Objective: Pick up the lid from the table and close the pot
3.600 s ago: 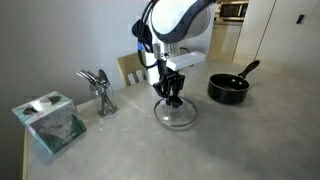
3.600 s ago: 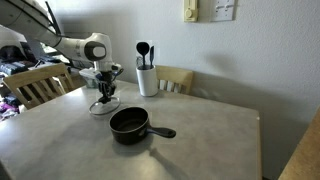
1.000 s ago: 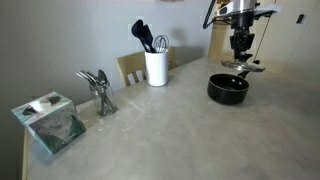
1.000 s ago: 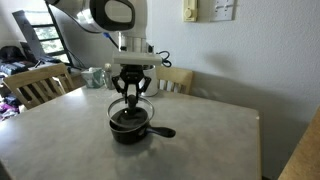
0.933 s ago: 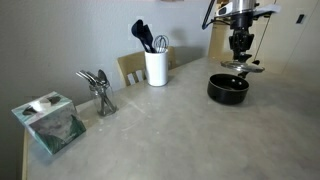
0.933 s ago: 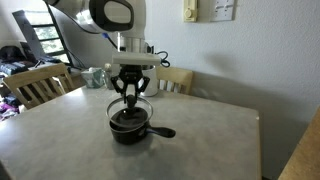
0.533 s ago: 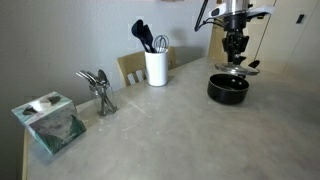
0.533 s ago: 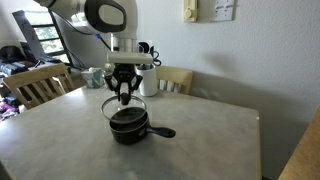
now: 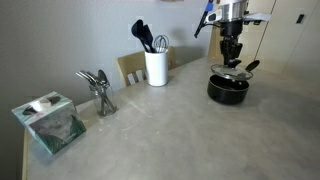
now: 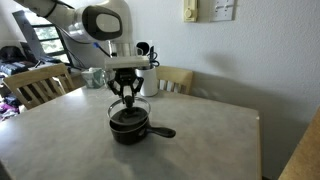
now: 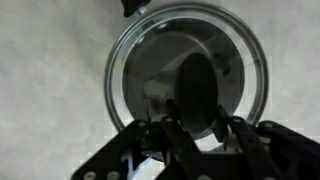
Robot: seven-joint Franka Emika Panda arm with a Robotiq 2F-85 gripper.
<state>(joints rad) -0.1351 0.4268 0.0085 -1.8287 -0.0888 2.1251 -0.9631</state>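
Exterior view, lid: the lid point(image 9: 234, 70) hangs level under the pincer point(image 9: 232, 60), straight over the pot point(image 9: 228, 90) at the far end of the bench point(image 9: 150, 140). I cannot tell whether the rims touch.
Exterior view, pincer: narrow, nipped on the lid's knob from above.
Exterior view, writing: the tissue box point(image 9: 48, 122) and white utensil holder point(image 9: 156, 68) show no lettering I can read.
Exterior view, pot axis: here too the pot point(image 10: 127, 125) sits right below the lid point(image 10: 123, 104). Its handle point(image 10: 160, 131) runs along the bench toward the picture's right, clear of the pincer point(image 10: 124, 94).
Exterior view, way to go: straight down, by my judgement, with no sideways shift.
Exterior view, writing: the wall switch plate shows none I can read.
Wrist view, lid: the glass of the lid point(image 11: 140, 60) fills the middle of the picture, and the dark knob point(image 11: 195, 90) sits at the pincer point(image 11: 200, 125). The rings seen through the glass look roughly centred.
Wrist view, writing: none.
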